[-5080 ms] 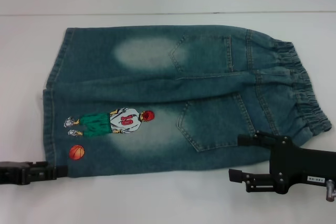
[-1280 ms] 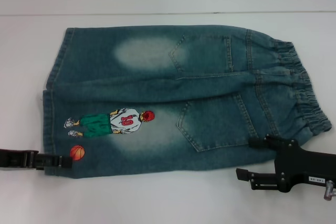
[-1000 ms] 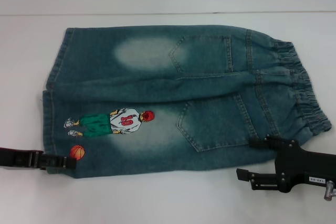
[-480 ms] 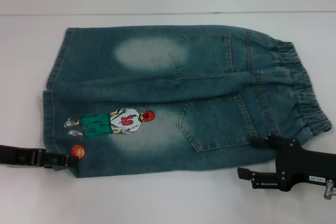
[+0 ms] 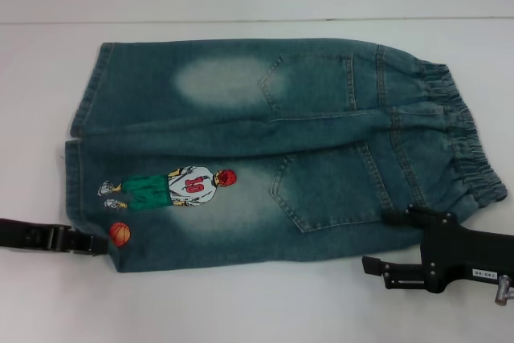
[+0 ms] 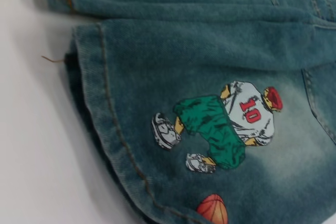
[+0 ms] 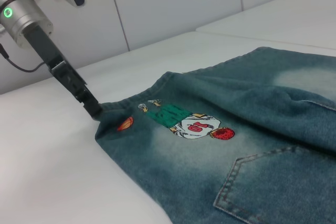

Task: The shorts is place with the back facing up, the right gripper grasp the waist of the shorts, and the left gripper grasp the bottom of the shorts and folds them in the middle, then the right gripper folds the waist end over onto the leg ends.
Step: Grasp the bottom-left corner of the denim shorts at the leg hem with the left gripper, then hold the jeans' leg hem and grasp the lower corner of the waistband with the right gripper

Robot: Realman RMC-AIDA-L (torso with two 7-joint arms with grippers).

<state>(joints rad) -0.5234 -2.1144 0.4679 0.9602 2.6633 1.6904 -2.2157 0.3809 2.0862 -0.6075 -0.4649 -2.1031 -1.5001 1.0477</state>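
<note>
Item: shorts (image 5: 273, 150), blue faded denim, lying flat on the white worktop (image 5: 241, 303), back pockets up. Long axis runs across the robot's front: gathered waist (image 5: 470, 142) toward its right, leg hems (image 5: 76, 166) toward its left.

Left end effector (image 5: 100, 244): at the near hem corner beside the orange ball print (image 5: 119, 234), tip touching denim; finger spread cannot be told.

Right end effector (image 5: 385, 240): fingers spread wide, one on the near waist edge, the other over bare worktop.
</note>
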